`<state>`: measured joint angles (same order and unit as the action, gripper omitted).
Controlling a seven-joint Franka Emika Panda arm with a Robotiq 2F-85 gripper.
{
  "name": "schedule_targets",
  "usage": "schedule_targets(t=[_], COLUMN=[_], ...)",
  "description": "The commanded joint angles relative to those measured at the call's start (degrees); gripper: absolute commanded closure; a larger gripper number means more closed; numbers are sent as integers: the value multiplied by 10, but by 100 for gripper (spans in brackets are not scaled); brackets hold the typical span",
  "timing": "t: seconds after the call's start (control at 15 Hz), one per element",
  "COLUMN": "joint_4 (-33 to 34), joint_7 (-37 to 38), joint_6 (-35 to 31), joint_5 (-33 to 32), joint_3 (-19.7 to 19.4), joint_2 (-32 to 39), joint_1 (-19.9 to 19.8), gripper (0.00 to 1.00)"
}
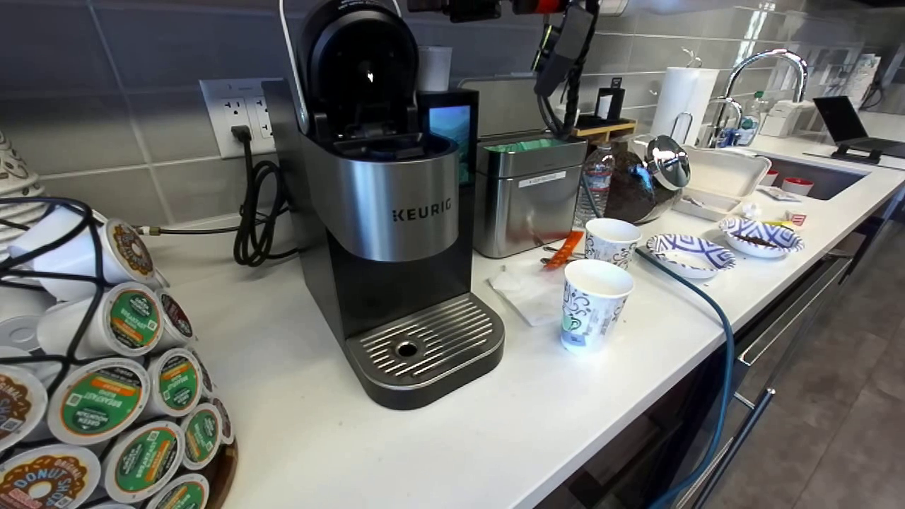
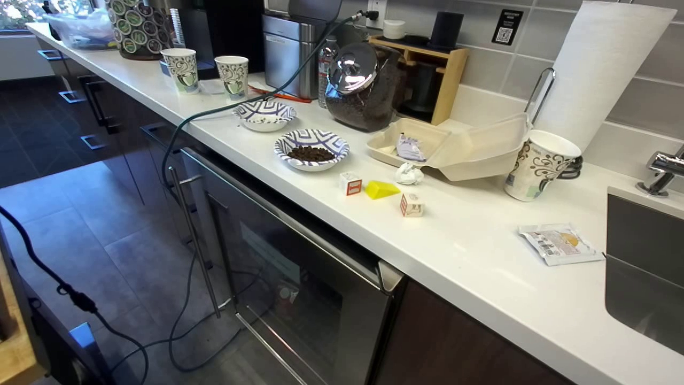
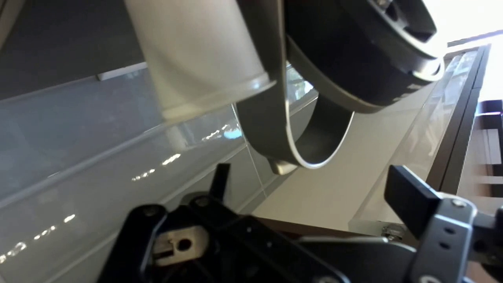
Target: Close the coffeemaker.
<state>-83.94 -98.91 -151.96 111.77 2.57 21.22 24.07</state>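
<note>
The coffeemaker (image 1: 396, 205) stands on the counter in an exterior view. Its rounded black lid (image 1: 364, 67) is raised open, with the silver handle (image 1: 291, 63) swung up behind it. In an exterior view only part of the coffeemaker's dark body (image 2: 235, 37) shows at the top edge. In the wrist view the lid (image 3: 353, 51) and the handle loop (image 3: 290, 133) appear beyond the fingers. My gripper (image 3: 308, 177) is open, with nothing between its fingertips and apart from the handle. In an exterior view dark arm parts (image 1: 562, 56) hang at the top, right of the lid; the fingertips are not clear there.
A white cup stack (image 1: 433, 68) stands on top behind the lid, close in the wrist view (image 3: 204, 59). A steel bin (image 1: 530, 198) is right of the machine. Two paper cups (image 1: 594, 304) stand in front. A pod rack (image 1: 99, 382) is at left.
</note>
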Motion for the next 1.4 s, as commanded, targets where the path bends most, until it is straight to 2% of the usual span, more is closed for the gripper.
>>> schedule_targets(t=[0.0, 0.47, 0.87, 1.33], joint_4=[34, 84, 76, 83], joint_7=[61, 128, 268, 379], joint_6=[-17, -11, 17, 71], joint_5=[-59, -97, -194, -234], joint_3=[-2, -4, -8, -7], joint_2=[31, 68, 70, 65], joint_1=[11, 11, 12, -1], gripper=[0, 0, 0, 0])
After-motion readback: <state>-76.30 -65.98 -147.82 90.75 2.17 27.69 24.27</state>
